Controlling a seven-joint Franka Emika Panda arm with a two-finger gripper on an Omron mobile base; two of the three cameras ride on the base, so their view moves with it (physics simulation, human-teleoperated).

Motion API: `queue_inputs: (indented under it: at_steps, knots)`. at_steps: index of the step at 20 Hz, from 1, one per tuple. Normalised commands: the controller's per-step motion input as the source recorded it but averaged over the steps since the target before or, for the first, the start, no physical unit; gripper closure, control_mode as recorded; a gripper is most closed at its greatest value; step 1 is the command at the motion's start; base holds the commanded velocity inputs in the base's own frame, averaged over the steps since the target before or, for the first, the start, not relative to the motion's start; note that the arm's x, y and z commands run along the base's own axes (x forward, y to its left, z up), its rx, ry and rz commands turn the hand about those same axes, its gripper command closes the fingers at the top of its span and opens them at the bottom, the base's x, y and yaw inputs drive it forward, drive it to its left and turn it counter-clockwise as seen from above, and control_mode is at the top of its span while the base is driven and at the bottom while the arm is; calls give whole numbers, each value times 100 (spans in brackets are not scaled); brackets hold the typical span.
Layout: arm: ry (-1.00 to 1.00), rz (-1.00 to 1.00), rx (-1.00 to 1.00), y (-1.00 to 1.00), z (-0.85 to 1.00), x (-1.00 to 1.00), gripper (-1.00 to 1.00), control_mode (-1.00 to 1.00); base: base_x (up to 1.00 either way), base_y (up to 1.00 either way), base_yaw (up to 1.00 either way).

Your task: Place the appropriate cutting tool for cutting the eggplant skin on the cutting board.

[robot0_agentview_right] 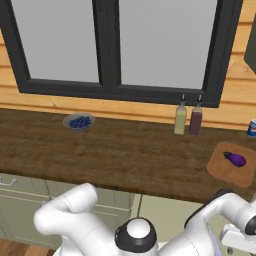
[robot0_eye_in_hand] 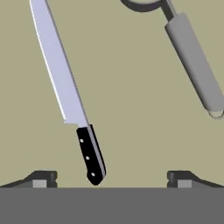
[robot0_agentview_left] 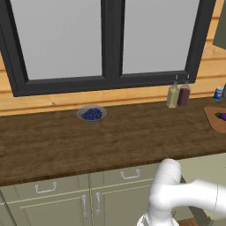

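Worktop [robot0_agentview_right: 120, 155]: dark brown wood grain. Cutting board [robot0_agentview_right: 225, 172]: paler reddish-brown; on it, eggplant [robot0_agentview_right: 235, 159], glossy dark purple. Left of board, two bottles: one yellow-green [robot0_agentview_right: 180, 120], one dark maroon [robot0_agentview_right: 195, 121]. Bowl [robot0_agentview_right: 79, 122]: grey, blue berries. Knife [robot0_eye_in_hand: 65, 87]: silver blade, black riveted handle, on olive-tan surface [robot0_eye_in_hand: 131, 109]; beside it, grey-handled tool [robot0_eye_in_hand: 194, 65].

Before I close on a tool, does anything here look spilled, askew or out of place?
Nothing stands out. The eggplant lies on the cutting board, the berry bowl and two bottles stand upright on the counter. In the hand view the knife and a grey-handled tool lie flat, apart, below the open gripper.
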Motion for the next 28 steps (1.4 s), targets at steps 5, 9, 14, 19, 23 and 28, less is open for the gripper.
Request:
queue_inputs:
  at_steps: [5, 9, 14, 19, 23, 28]
  knots:
    - [-7, 4, -8, -26, 0, 34, -100, -100, 0, 0, 0]
    - [-15, 5, -3, -31, 0, 14, -100, -100, 0, 0, 0]
    - [-9, 8, 0, -10, -20, 21, -100, -100, 0, 0, 0]
    - [-2, 9, 0, 0, -23, 31, -100, -100, 0, 0, 0]
    - [-2, 7, 0, -5, -24, 28, -100, -100, 0, 0, 0]
    - [-2, 5, 0, -11, -33, 28, -100, -100, 0, 0, 0]
